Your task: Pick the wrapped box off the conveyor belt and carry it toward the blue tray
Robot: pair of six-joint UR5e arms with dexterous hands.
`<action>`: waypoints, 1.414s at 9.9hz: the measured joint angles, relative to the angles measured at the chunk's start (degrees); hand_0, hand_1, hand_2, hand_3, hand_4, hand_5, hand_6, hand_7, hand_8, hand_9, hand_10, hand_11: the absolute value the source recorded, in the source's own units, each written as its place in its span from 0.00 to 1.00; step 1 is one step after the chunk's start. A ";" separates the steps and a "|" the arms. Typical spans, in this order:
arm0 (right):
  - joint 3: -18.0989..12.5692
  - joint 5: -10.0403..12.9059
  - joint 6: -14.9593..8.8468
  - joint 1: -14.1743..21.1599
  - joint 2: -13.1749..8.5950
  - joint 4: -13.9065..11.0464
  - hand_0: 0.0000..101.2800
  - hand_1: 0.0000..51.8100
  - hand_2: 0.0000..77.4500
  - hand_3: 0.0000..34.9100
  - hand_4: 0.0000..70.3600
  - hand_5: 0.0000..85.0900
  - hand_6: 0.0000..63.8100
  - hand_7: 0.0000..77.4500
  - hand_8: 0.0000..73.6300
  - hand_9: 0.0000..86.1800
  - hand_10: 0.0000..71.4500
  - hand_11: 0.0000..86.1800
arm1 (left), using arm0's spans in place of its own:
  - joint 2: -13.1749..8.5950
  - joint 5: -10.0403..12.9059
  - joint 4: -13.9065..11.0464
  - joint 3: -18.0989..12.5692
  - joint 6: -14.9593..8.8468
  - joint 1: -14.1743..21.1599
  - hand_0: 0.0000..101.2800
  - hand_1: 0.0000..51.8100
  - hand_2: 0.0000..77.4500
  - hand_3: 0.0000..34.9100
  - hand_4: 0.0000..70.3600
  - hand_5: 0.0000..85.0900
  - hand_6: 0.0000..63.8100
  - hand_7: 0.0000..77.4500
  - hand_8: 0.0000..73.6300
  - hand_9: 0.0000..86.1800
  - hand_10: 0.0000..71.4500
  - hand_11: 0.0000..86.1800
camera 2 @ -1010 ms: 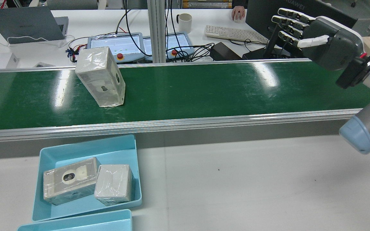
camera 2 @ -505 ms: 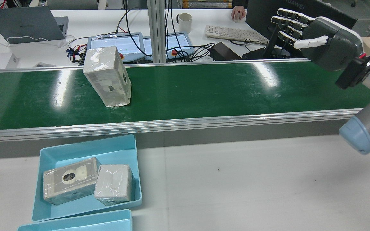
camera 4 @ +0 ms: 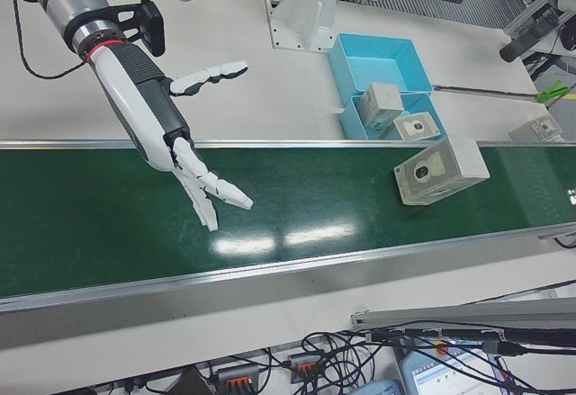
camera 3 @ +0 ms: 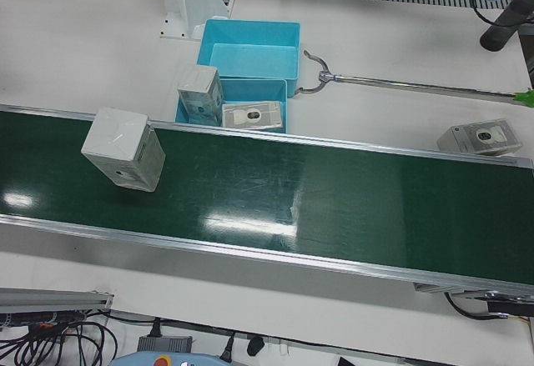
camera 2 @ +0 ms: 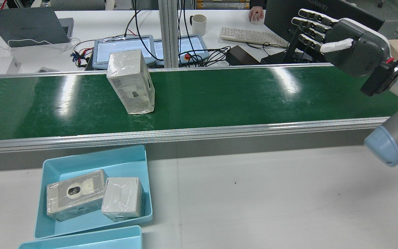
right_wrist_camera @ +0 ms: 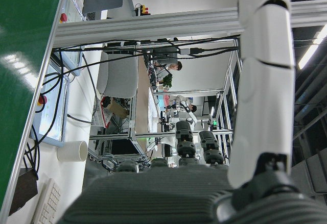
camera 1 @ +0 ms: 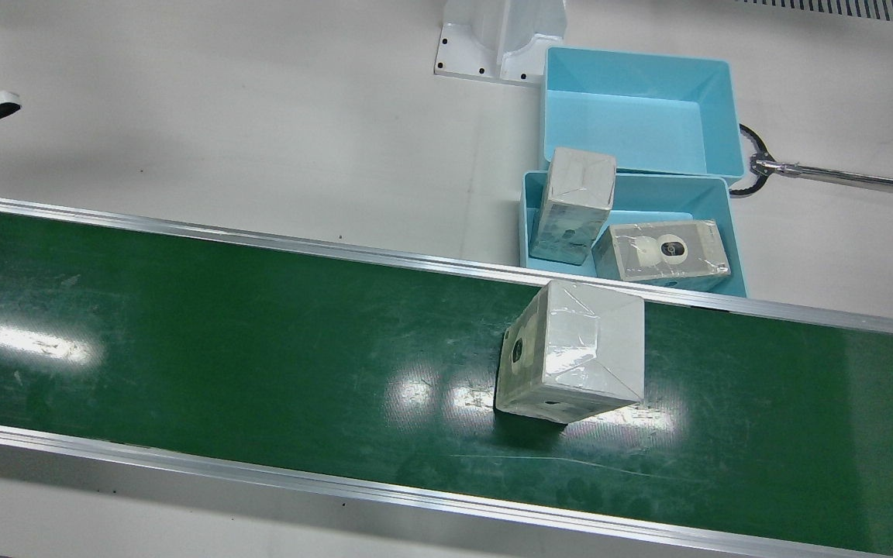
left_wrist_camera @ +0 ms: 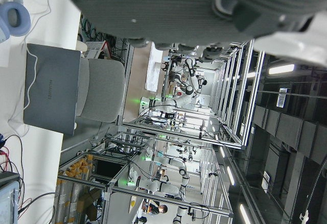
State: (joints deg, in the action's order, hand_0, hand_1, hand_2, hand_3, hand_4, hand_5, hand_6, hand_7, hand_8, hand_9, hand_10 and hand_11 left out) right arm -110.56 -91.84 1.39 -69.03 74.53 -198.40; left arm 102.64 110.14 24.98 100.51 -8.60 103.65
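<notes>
Now, wrapped box [camera 2: 131, 82]: stood on end on the green conveyor belt [camera 2: 219, 97], left of centre in the rear view, free of any hand.
Long axis: vertical, leaning a little; printed face with a dark round mark turned toward the rear camera and slightly right, plastic-wrapped top square in the front view [camera 1: 574, 353].
Blue tray [camera 2: 92, 166]: lay at lower left of the rear view, just below the belt's metal rail, well apart from the box; held two other wrapped boxes [camera 2: 76, 193] side by side.
Right hand [camera 2: 337, 38]: hung at upper right of the rear view above the belt's far edge, fingers [camera 4: 211, 193] spread and straight, gripping nothing, far from the box.
Left hand [left_wrist_camera: 204, 9]: only its dark underside seen, top of its own camera view; finger state cannot be told.
</notes>
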 joint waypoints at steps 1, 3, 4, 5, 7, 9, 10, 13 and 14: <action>0.21 0.00 -0.13 0.38 0.00 0.02 0.47 0.28 0.12 0.19 0.01 0.17 0.00 0.16 0.00 0.03 0.00 0.02 | 0.00 0.00 0.00 0.00 0.00 0.00 0.00 0.00 0.01 0.00 0.00 0.01 0.00 0.01 0.01 0.00 0.01 0.00; 0.90 0.12 -0.75 1.85 -0.04 0.12 0.47 0.28 0.13 0.18 0.01 0.17 0.00 0.19 0.00 0.03 0.00 0.02 | 0.00 0.00 0.00 0.00 0.00 0.00 0.00 0.00 0.01 0.00 0.00 0.01 0.00 0.01 0.01 0.00 0.01 0.00; 1.35 0.25 -1.21 2.61 -0.34 0.23 0.47 0.28 0.13 0.17 0.02 0.17 0.00 0.19 0.00 0.03 0.02 0.02 | 0.00 0.00 0.00 0.00 0.00 0.00 0.00 0.00 0.01 0.00 0.00 0.01 0.00 0.01 0.01 0.00 0.01 0.00; 1.62 0.38 -1.76 3.03 -0.95 0.30 0.47 0.28 0.13 0.17 0.02 0.17 0.00 0.19 0.00 0.03 0.02 0.02 | 0.00 0.00 0.00 0.00 0.00 0.00 0.00 0.00 0.01 0.00 0.00 0.01 0.00 0.01 0.01 0.00 0.01 0.00; 2.89 0.68 -2.65 3.37 -2.81 0.61 0.47 0.27 0.15 0.15 0.04 0.17 0.00 0.19 0.00 0.04 0.02 0.04 | 0.00 0.00 0.00 0.00 0.00 0.00 0.00 0.00 0.01 0.00 0.00 0.01 0.00 0.01 0.01 0.00 0.01 0.00; 5.69 0.88 -3.12 3.55 -4.99 2.48 0.47 0.22 0.12 0.07 0.03 0.15 0.00 0.18 0.00 0.04 0.05 0.08 | 0.00 0.00 0.00 0.00 0.00 0.00 0.00 0.00 0.01 0.00 0.00 0.01 0.00 0.01 0.01 0.00 0.01 0.00; 7.29 0.92 -3.57 3.79 -6.02 3.36 0.47 0.22 0.12 0.07 0.03 0.15 0.00 0.18 0.00 0.04 0.05 0.08 | 0.00 0.00 0.00 0.00 0.00 0.00 0.00 0.00 0.01 0.00 0.00 0.01 0.00 0.01 0.01 0.00 0.01 0.00; 9.47 1.44 -4.72 5.17 -7.32 4.32 0.47 0.25 0.18 0.04 0.17 0.17 0.00 0.21 0.01 0.04 0.03 0.05 | 0.00 0.00 0.00 0.00 0.00 0.00 0.00 0.00 0.01 0.00 0.00 0.01 0.00 0.01 0.01 0.00 0.01 0.00; 9.60 2.54 -4.93 6.28 -7.37 4.43 0.47 0.25 0.18 0.04 0.19 0.17 0.00 0.21 0.03 0.04 0.03 0.05 | 0.00 0.00 0.00 0.00 0.00 0.00 0.00 0.00 0.01 0.00 0.00 0.01 0.00 0.01 0.01 0.00 0.01 0.00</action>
State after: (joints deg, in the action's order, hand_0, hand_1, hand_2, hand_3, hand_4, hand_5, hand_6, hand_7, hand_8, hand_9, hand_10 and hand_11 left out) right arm -100.96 -89.30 -3.55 -62.75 67.16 -193.97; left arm 102.64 110.14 24.98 100.50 -8.59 103.65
